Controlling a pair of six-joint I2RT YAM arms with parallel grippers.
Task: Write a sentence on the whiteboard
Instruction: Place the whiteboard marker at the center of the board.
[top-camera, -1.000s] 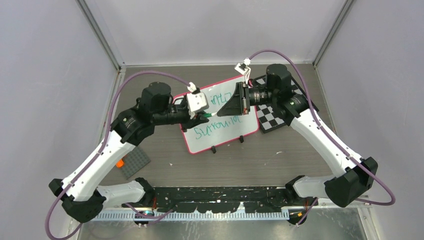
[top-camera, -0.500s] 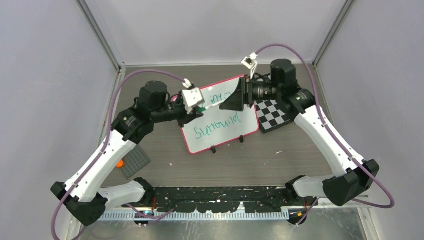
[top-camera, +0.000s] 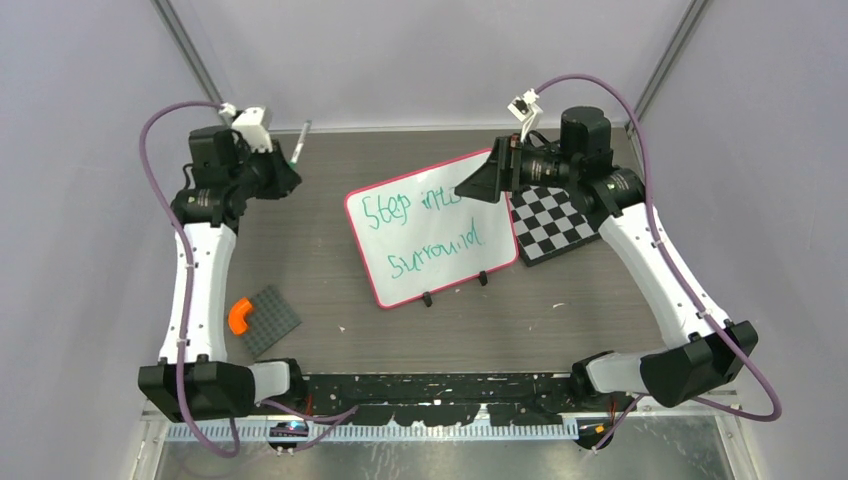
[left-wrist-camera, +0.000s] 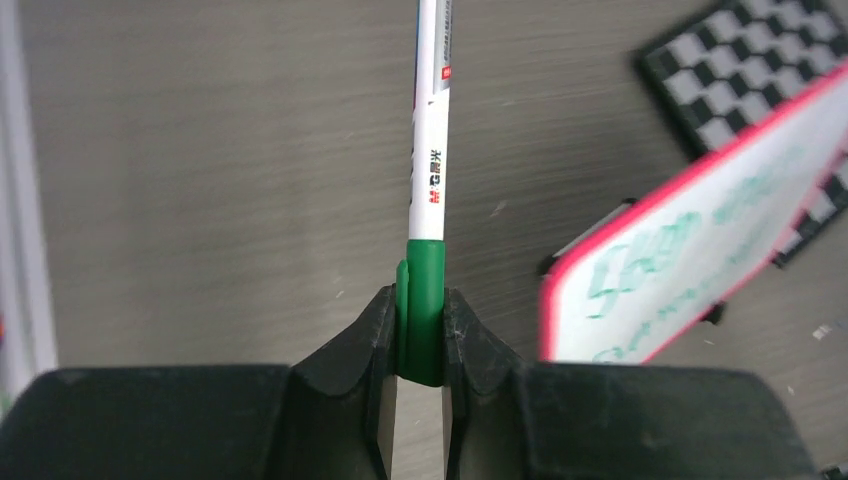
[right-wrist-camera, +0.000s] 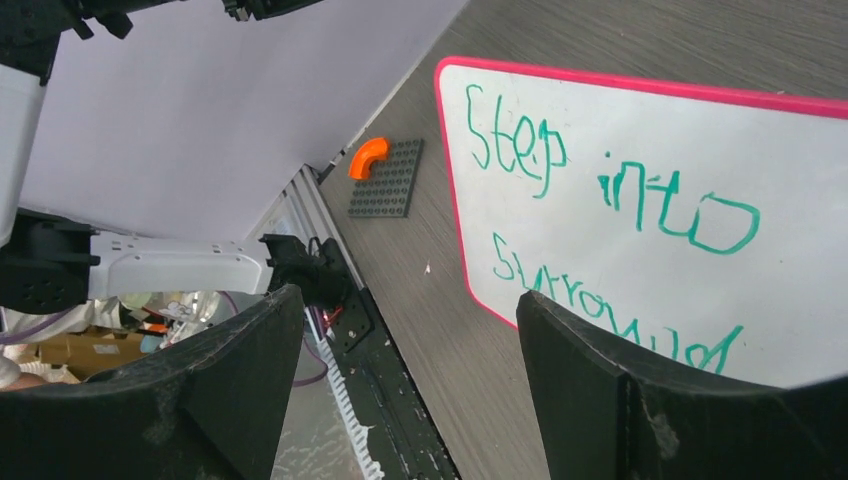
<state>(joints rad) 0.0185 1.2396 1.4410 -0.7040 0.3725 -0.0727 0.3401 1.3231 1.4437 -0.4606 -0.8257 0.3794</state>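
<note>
Whiteboard (top-camera: 440, 280) sits centre-frame on the surface (top-camera: 600, 320). Right gripper (top-camera: 478, 182), fingers spread apart, hides its upper-right corner. In the right wrist view, the sentence (right-wrist-camera: 610, 200) has "surround" partly cut off. Left gripper (left-wrist-camera: 420, 330), upper left, clamps green marker (left-wrist-camera: 430, 180); tip under the cap.

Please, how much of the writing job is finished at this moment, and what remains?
Done: the sentence, green, in two lines on the whiteboard, reads "Step into surround". In hand: the left pincer grips the marker, away from the board near the far left corner of the table; the right pincer hangs open over the board's far edge. Left: putting the marker down.
</note>
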